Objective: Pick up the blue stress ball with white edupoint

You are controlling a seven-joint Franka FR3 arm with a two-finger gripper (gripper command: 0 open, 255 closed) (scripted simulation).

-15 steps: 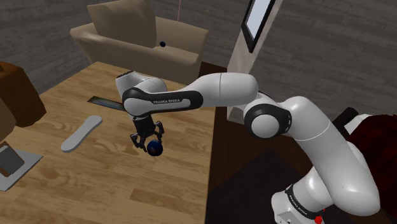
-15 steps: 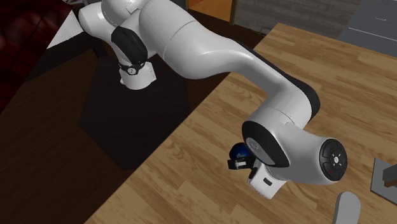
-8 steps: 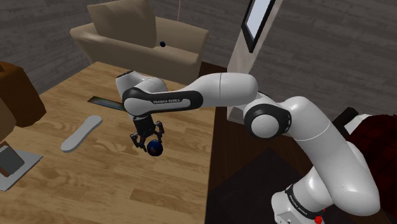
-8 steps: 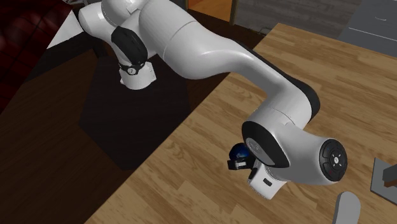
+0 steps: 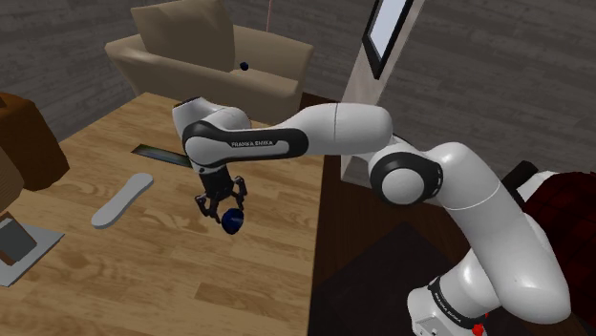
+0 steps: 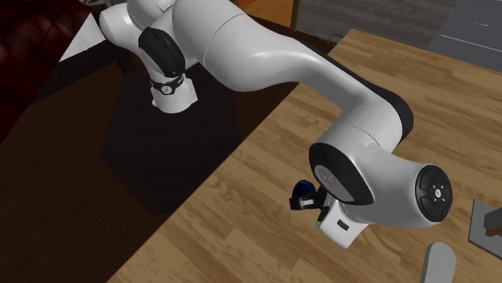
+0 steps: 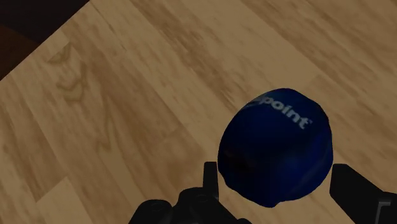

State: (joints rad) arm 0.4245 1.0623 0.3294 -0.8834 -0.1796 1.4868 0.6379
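Shows a white Franka arm (image 5: 334,129) stretched from lower right, up and left over a wood-grain surface (image 5: 143,277). Points a black claw (image 5: 223,208) downward, fingers closed on a dark blue ball (image 5: 231,222) above the boards. Finds a flat grey oblong (image 5: 122,199) lying well to the left of the ball, and a dark flat strip (image 5: 158,153) beyond it, running in behind the wrist. Catches a grey tray (image 5: 38,250) at the lower left edge. Takes in a beige armchair (image 5: 205,48) behind the surface, a small dark sphere (image 5: 244,67) on it, and a framed panel (image 5: 387,29) on a pale pillar at upper right.
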